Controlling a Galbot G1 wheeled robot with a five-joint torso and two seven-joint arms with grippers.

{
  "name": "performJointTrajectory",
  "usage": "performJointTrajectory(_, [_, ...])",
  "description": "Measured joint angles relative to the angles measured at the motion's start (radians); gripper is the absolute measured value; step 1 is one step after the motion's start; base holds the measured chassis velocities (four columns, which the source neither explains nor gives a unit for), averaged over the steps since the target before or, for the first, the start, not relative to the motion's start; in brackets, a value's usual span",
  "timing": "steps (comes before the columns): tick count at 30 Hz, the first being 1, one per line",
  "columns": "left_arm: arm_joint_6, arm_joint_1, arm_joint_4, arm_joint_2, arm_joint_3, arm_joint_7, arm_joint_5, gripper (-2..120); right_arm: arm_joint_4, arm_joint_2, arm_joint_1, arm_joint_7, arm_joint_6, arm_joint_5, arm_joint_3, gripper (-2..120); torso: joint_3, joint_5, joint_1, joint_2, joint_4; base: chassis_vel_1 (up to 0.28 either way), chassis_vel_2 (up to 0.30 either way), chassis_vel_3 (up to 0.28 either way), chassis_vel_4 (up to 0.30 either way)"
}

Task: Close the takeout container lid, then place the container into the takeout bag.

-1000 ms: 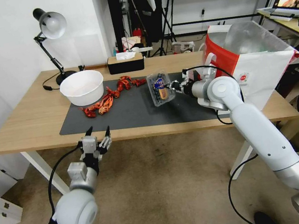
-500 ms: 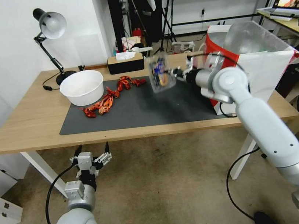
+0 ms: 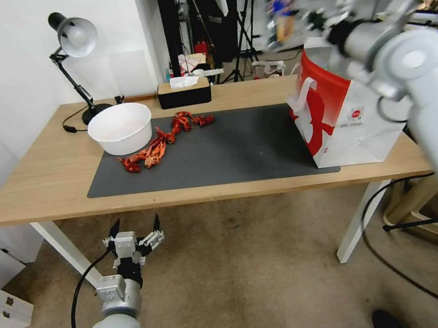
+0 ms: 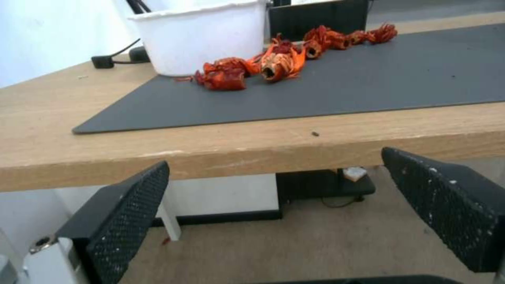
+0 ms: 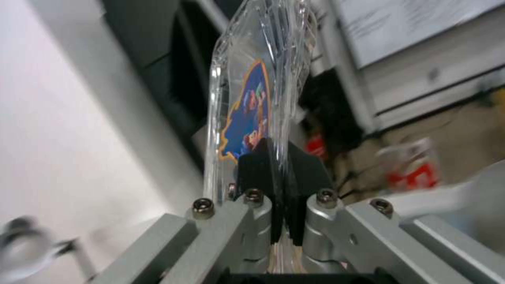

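Near: left end effector (image 3: 134,235), fingers spread and empty, parked below the surface (image 3: 43,188) edge. Far right: right end effector (image 3: 318,22) pinches the closed takeout container (image 3: 281,8) by its rim, raised above the takeout bag (image 3: 342,114), presumably to clear the bag's top.

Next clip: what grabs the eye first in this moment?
The right gripper, raised high above the table's far right end, pinches the closed takeout container by its edge over the takeout bag, which stands open on the table. Red crayfish shells trail across the dark mat beside a white bowl. The left gripper hangs open below the table's front edge.
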Motion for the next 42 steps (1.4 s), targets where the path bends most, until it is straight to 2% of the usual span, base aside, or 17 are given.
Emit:
performJointTrajectory(1, [0.004,-0.004,0.000,0.002,0.006,0.000,0.001,100,0.005,-0.040,-0.018,0.001,0.004,-0.013,0.023,0,0.000,0.0002,0.000,0.000,-0.0005,0.000,0.000,0.000,0.000])
performJointTrajectory(2, [0.004,-0.004,0.000,0.002,0.006,0.000,0.001,100,0.005,-0.040,-0.018,0.001,0.004,-0.013,0.023,0,0.000,0.0002,0.000,0.000,-0.0005,0.000,0.000,0.000,0.000])
performJointTrajectory(3, [0.007,-0.011,0.002,0.004,0.014,0.000,0.002,100,0.014,-0.084,-0.051,-0.002,0.008,-0.029,0.045,0,0.000,0.0001,0.000,0.000,-0.0003,0.000,0.000,0.000,0.000])
performJointTrajectory(4, [0.009,-0.016,0.004,0.005,0.021,0.000,0.002,100,0.022,-0.118,-0.087,-0.010,0.012,-0.051,0.061,0,0.000,0.0003,0.000,0.000,-0.0010,0.000,0.000,0.000,0.000])
performJointTrajectory(6, [0.010,-0.020,0.005,0.005,0.026,0.000,0.002,100,0.034,-0.138,-0.121,-0.018,0.019,-0.080,0.072,0,0.000,0.0002,0.000,0.000,-0.0012,0.000,0.000,0.000,0.000])
performJointTrajectory(8, [0.011,-0.023,0.007,0.002,0.034,-0.001,0.002,100,0.066,-0.168,-0.199,-0.047,0.036,-0.170,0.097,0,0.000,0.0005,0.000,0.000,-0.0007,0.000,0.000,0.000,0.000])
performJointTrajectory(12, [0.011,-0.024,0.010,-0.002,0.050,-0.002,0.005,100,0.114,-0.178,-0.294,-0.067,0.043,-0.228,0.146,0,0.000,-0.0001,0.000,0.000,-0.0001,0.000,0.000,0.000,0.000])
performJointTrajectory(21, [0.015,-0.030,0.008,-0.010,0.062,-0.007,0.008,100,0.151,-0.168,-0.386,-0.065,0.032,-0.186,0.195,0,0.000,-0.0001,0.000,0.000,-0.0001,0.000,0.000,0.000,0.000])
performJointTrajectory(24, [0.016,-0.029,0.008,-0.010,0.062,-0.008,0.008,100,0.158,-0.160,-0.401,-0.053,0.025,-0.161,0.202,7,0.000,-0.0001,0.000,0.000,-0.0002,0.000,0.000,0.000,0.000])
performJointTrajectory(29, [0.016,-0.026,0.007,-0.010,0.063,-0.007,0.027,100,0.165,-0.144,-0.427,-0.029,0.017,-0.121,0.209,29,0.000,-0.0001,0.000,0.000,-0.0002,0.000,0.000,0.000,0.000])
performJointTrajectory(30, [0.016,-0.026,0.007,-0.010,0.063,-0.007,0.027,100,0.165,-0.144,-0.427,-0.029,0.017,-0.121,0.209,29,0.000,-0.0001,0.000,0.000,-0.0002,0.000,0.000,0.000,0.000])
performJointTrajectory(33, [0.016,-0.027,0.005,-0.011,0.067,-0.009,0.028,100,0.170,-0.142,-0.442,-0.027,0.015,-0.119,0.210,43,0.000,-0.0001,0.000,0.000,-0.0003,0.000,0.000,0.000,0.000])
performJointTrajectory(34, [0.016,-0.027,0.005,-0.011,0.067,-0.009,0.028,100,0.170,-0.142,-0.442,-0.027,0.015,-0.119,0.210,43,0.000,-0.0001,0.000,0.000,-0.0003,0.000,0.000,0.000,0.000])
performJointTrajectory(39, [0.017,-0.027,0.001,-0.011,0.069,-0.012,0.028,100,0.173,-0.143,-0.454,-0.034,0.015,-0.119,0.213,63,0.000,-0.0001,0.000,0.000,-0.0003,0.000,0.000,0.000,0.000])
performJointTrajectory(40, [0.017,-0.027,0.001,-0.011,0.069,-0.012,0.028,100,0.173,-0.143,-0.454,-0.034,0.015,-0.119,0.213,63,0.000,-0.0001,0.000,0.000,-0.0003,0.000,0.000,0.000,0.000])
performJointTrajectory(41, [0.017,-0.027,0.000,-0.011,0.069,-0.012,0.028,100,0.176,-0.144,-0.458,-0.040,0.017,-0.121,0.214,72,0.000,-0.0001,0.000,0.000,-0.0003,0.000,0.000,0.000,0.000])
performJointTrajectory(42, [0.017,-0.027,0.000,-0.011,0.069,-0.012,0.028,100,0.181,-0.146,-0.462,-0.049,0.023,-0.127,0.216,78,0.000,0.0000,0.000,0.000,-0.0003,0.000,0.000,0.000,0.000])
